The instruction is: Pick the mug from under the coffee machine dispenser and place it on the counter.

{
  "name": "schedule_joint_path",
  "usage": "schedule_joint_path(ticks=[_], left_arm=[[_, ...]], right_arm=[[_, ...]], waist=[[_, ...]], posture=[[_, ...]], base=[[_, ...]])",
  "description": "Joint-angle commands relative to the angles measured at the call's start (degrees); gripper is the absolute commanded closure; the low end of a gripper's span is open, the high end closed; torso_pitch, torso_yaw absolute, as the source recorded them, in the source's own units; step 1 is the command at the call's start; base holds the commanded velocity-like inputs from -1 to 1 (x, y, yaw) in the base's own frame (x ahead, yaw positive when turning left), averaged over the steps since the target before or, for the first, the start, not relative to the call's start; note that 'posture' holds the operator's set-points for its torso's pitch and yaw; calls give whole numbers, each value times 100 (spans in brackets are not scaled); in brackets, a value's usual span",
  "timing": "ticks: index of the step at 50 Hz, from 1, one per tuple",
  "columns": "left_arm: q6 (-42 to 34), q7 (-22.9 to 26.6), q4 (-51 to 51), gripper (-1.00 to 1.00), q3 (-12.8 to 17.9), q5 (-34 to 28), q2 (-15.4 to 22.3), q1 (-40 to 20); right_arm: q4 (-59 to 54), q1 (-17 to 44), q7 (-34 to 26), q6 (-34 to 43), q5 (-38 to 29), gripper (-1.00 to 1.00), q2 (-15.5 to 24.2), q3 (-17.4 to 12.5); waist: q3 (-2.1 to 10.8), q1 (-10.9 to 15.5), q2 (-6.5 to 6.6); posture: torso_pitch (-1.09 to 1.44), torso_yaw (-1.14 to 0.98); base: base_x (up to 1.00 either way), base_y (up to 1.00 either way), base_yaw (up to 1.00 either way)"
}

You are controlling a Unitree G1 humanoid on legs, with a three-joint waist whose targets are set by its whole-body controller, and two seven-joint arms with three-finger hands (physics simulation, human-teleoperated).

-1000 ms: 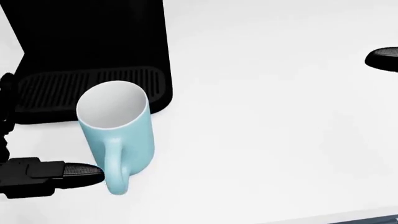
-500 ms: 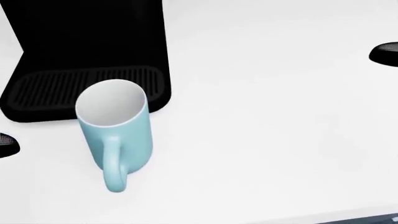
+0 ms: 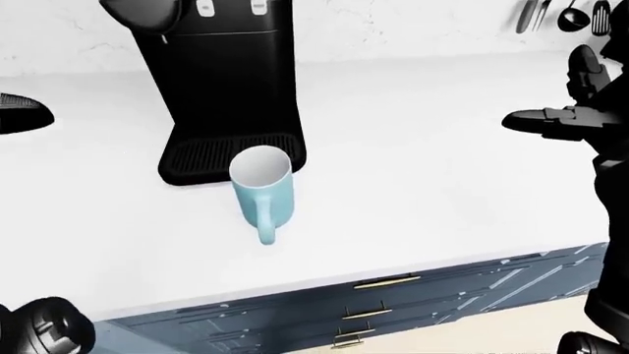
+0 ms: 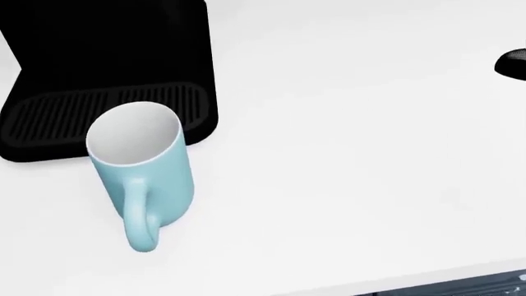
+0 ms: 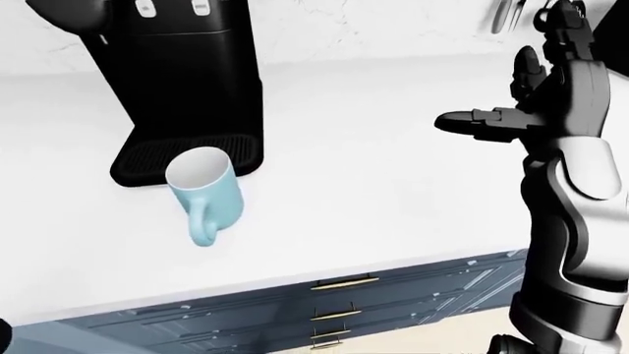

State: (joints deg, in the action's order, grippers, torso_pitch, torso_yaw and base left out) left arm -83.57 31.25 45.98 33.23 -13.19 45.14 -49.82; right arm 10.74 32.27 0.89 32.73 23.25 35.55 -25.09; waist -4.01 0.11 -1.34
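Left-eye view: mug [image 3: 262, 179], light blue, stands upright on the white bench [image 3: 422, 192], just beside the lower right corner of the coffee machine [image 3: 221, 81] drip tray [image 3: 231, 153]; handle points toward the view's bottom. It is clear of the dispenser. Left hand [image 3: 21, 113] shows only as a dark tip at the left edge, well apart from the mug; fingers not readable, cannot tell their spread. Blue drawers [image 3: 393, 306] below the bench edge.

Head view: mug [image 4: 140, 166] fills lower left, rim overlapping the tray's grille in the picture; nothing touches it.

Right-eye view: right hand [image 5: 536, 103] raised at the right, well apart from the mug, fingers [image 5: 472, 120] spread wide and holding nothing.

Judgement: placing step looks done, mug released on the bench. Next move calls only for keeping both hands away without nudging the mug.
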Motion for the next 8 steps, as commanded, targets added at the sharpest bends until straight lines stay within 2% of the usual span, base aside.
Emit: schedule_joint_path(ticks=[1,8], left_arm=[[362,-359,-134,-100,144,444,250,-116],[803,-1287,-613,-100,552,1650,838,47]], right_arm=[[162,153,14,-159,3,-100,121,-97],[156,136,8,-177,-6,-100,119,-91]], waist=[[129,1,8],[121,-16,50]], posture=[[0,0],[0,0]], base=[[0,0,0],[0,0,0]])
